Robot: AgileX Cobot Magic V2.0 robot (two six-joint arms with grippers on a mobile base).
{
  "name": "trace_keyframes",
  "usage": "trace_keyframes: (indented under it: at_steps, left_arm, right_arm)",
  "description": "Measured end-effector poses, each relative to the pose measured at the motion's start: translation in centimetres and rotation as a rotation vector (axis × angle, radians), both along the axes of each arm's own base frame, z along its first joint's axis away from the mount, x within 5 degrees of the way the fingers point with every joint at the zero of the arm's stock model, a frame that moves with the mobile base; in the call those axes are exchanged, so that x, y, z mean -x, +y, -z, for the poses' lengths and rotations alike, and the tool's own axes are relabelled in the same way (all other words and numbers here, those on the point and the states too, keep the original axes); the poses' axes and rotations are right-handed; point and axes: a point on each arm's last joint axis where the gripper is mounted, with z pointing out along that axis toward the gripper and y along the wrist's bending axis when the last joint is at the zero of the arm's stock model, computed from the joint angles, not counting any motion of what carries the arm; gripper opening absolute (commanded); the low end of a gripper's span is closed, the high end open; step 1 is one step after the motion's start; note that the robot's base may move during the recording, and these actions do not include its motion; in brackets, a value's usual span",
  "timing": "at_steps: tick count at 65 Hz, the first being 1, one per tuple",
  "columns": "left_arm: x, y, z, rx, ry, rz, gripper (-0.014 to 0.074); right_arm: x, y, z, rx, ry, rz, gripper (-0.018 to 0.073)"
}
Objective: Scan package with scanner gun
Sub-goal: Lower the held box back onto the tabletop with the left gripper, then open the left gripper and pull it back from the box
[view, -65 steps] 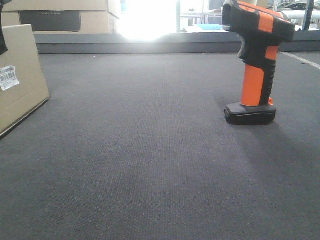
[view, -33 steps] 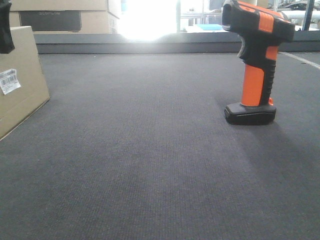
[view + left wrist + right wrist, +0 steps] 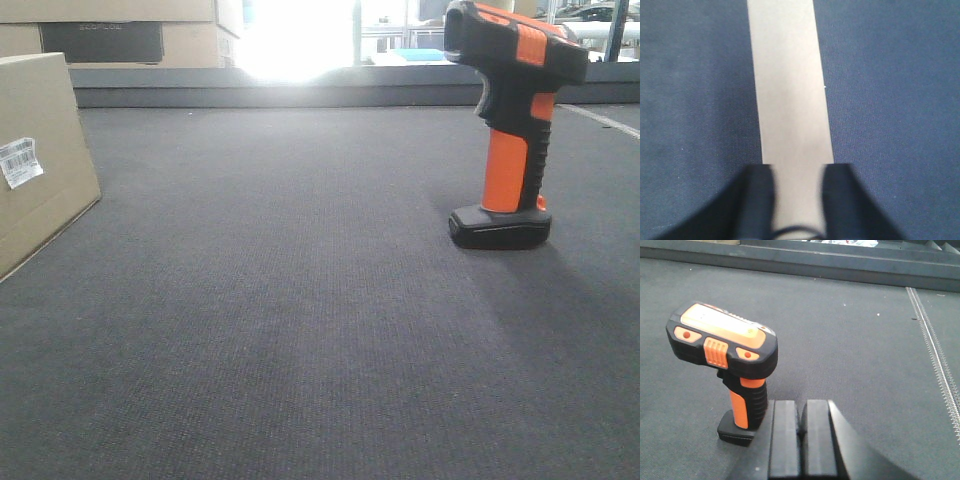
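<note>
The package (image 3: 45, 150) is a plain tan box at the left edge of the front view, resting on the dark carpet with its white barcode label (image 3: 18, 161) facing right. The left wrist view looks straight down on its narrow top face (image 3: 787, 90). My left gripper (image 3: 797, 170) is open, with one dark finger on each side of that strip. The scanner gun (image 3: 515, 130) stands upright on its flat black base at the right. My right gripper (image 3: 801, 407) is shut and empty, just right of and in front of the scanner gun (image 3: 727, 345), not touching it.
Cardboard boxes with a dark printed panel (image 3: 100, 40) stand at the back left behind a low grey ledge (image 3: 300, 85). Strong window glare sits at the back centre. A pale seam line (image 3: 935, 365) runs along the carpet on the right.
The dark left gripper that showed at the package's upper left corner has left the front view. The package shifted slightly and sits still. The scanner gun has not moved.
</note>
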Motion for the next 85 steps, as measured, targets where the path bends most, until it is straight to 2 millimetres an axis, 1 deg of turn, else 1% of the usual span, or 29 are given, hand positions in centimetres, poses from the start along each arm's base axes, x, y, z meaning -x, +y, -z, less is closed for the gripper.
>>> trace_keyframes:
  at_steps: [4, 5, 9, 12, 20, 21, 28, 35, 42, 49, 57, 63, 85]
  left_arm:
    - [1.7, 0.0, -0.1, -0.002, -0.060, 0.000, -0.0092]
    - [2.0, 0.0, 0.2, -0.002, -0.070, 0.001, -0.0109]
    - [3.5, 0.0, 0.2, -0.001, -0.128, 0.001, -0.0111]
    - [4.4, 0.0, 0.6, -0.001, -0.169, 0.002, -0.0111]
    - [7.6, 0.0, 1.1, 0.000, -0.323, 0.004, -0.0111]
    - [7.9, 0.0, 1.5, 0.000, -0.333, 0.004, -0.0111]
    - [10.5, 0.1, 2.3, 0.001, -0.491, 0.006, -0.0111]
    - [12.9, 0.1, 3.6, 0.000, -0.610, 0.008, -0.0111]
    - [14.9, 0.1, 5.3, 0.000, -0.705, 0.010, -0.0111]
    - [16.7, 0.1, 6.3, 0.001, -0.809, 0.011, -0.0111]
    - [18.1, 0.1, 7.3, 0.003, -0.887, 0.011, -0.0111]
    - [18.8, 0.1, 7.5, 0.003, -0.927, 0.011, -0.0111]
    - [19.0, 0.1, 7.6, 0.003, -0.943, 0.011, -0.0111]
  right_arm:
    - [0.5, 0.0, -0.4, 0.002, -0.026, -0.001, -0.0151]
    - [0.6, 0.0, -0.5, 0.002, -0.033, -0.001, -0.0151]
    - [1.3, 0.0, -0.8, 0.007, -0.066, 0.000, -0.0151]
    - [1.9, 0.0, -1.1, 0.007, -0.096, 0.003, -0.0151]
    - [3.1, -0.2, -0.5, 0.010, -0.129, 0.019, -0.0151]
    - [3.3, -0.2, -0.3, 0.010, -0.127, 0.022, -0.0151]
    - [4.4, -0.4, 0.7, 0.013, -0.138, 0.048, -0.0151]
    - [5.4, -0.5, 1.3, 0.008, -0.160, 0.058, -0.0151]
    - [6.3, -0.2, 1.6, 0.001, -0.170, 0.042, -0.0151]
    - [7.0, 0.0, 1.6, 0.003, -0.187, 0.025, -0.0151]
    - [7.3, 0.1, 1.6, 0.004, -0.197, 0.019, -0.0151]
    - [7.4, 0.1, 1.6, 0.004, -0.197, 0.018, -0.0151]
    - [7.4, 0.1, 1.6, 0.004, -0.196, 0.017, -0.0151]
